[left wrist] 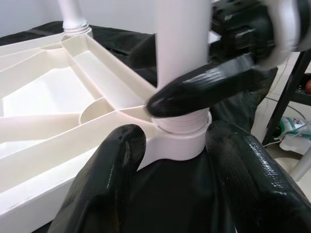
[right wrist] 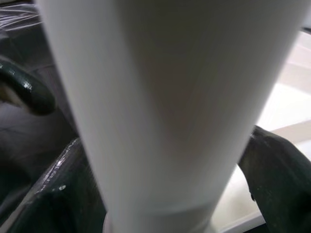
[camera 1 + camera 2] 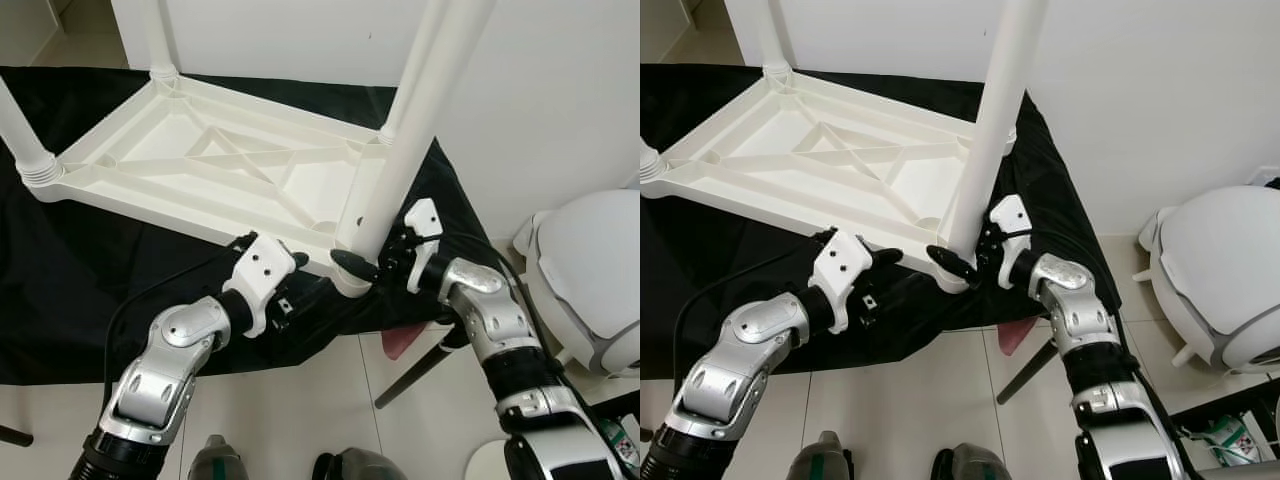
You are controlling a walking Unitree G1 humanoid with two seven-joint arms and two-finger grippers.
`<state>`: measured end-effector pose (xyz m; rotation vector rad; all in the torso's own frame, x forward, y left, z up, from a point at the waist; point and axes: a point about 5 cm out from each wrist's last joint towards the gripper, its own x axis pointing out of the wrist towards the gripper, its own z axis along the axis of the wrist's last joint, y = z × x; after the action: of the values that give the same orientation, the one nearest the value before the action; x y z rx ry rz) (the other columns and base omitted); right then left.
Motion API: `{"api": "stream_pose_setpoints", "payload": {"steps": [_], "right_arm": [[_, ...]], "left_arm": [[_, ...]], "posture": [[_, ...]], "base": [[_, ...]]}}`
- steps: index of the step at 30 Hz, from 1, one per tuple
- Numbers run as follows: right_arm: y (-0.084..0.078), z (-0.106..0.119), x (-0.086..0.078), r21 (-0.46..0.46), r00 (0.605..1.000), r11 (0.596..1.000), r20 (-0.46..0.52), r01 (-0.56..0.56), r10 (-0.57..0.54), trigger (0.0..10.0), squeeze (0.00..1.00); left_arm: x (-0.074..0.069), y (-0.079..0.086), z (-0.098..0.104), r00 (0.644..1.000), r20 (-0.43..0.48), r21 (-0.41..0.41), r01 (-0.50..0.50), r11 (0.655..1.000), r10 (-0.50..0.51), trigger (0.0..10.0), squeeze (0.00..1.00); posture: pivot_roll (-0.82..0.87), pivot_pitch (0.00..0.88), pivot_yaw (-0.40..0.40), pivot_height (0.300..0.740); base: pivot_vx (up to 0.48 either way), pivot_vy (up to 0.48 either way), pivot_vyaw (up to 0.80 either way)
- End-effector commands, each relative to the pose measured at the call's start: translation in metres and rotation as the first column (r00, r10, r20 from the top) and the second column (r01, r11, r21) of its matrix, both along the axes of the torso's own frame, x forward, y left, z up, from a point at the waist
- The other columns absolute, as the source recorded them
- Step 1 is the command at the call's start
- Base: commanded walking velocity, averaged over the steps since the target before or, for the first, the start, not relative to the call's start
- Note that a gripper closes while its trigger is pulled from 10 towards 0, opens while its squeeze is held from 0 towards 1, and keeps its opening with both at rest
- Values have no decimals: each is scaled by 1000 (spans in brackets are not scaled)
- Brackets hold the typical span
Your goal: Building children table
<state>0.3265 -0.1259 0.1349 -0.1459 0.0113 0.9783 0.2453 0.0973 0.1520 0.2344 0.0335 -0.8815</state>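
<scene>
Right gripper point(image 3: 368, 268): fingers are closed around the base of the near table leg point(image 3: 400, 160), lower centre of the frame.
Left gripper point(image 3: 296, 270): fingers are spread open, held just beside the corner socket point(image 1: 182, 141) under that leg.
Table top point(image 3: 200, 165): laid upside down on a black cloth point(image 3: 80, 270), upper left of centre.
Progress: three legs are seen standing in their sockets; the near leg is judged not yet fully tightened.

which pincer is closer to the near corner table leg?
Right. The right pincer is clamped around the table leg just above its socket. The left pincer sits open beside that corner of the upturned table, not touching the leg.
</scene>
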Motion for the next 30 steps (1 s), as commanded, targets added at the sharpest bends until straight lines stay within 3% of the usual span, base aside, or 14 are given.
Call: {"api": "stream_pose_setpoints", "payload": {"steps": [1,4,5,6,7,8,17,26,27,30], "right_arm": [[6,0,2,-9,1000,1000,4,-22,22,10000,0],[10,0,4,-2,999,999,9,-34,34,9765,0],[12,0,5,1,999,999,9,-37,37,5412,0],[12,0,5,1,999,999,9,-37,37,5412,0],[13,0,6,6,999,999,9,-42,42,1922,0],[13,-1,6,10,999,999,7,-44,44,0,0],[11,-2,7,28,999,998,2,-53,53,0,0],[5,-2,-1,111,999,993,0,32,-32,0,0],[6,-1,-3,121,995,988,-3,95,-96,10000,0],[7,0,-4,127,990,982,-4,140,-140,10000,0]], "left_arm": [[1,1,2,999,13,-2,-52,999,52,10000,0],[1,2,3,998,16,-3,-58,998,58,10000,0],[0,2,3,998,17,-3,-60,998,60,10000,0],[0,2,3,998,17,-3,-60,998,60,10000,0],[0,2,3,998,17,-4,-61,998,61,10000,0],[0,2,3,998,17,-4,-62,998,62,10000,0],[-1,2,3,998,15,-5,-62,998,62,10000,0],[-3,2,3,998,9,-5,-58,998,58,10000,0],[-4,1,3,998,7,-6,-56,998,56,10000,0],[-4,1,3,998,5,-7,-55,998,56,10000,0]], "posture": [[69,6,-83,740],[73,7,-86,740],[73,7,-86,740],[73,7,-86,740],[73,7,-86,740],[76,8,-88,740],[74,13,-84,740],[67,23,-84,740],[63,26,-83,740],[63,26,-83,740]], "base": [[0,0,0],[0,0,0],[0,0,0],[0,0,0],[0,0,0],[0,0,0],[0,0,0],[0,0,0],[0,0,0],[0,0,0]]}}
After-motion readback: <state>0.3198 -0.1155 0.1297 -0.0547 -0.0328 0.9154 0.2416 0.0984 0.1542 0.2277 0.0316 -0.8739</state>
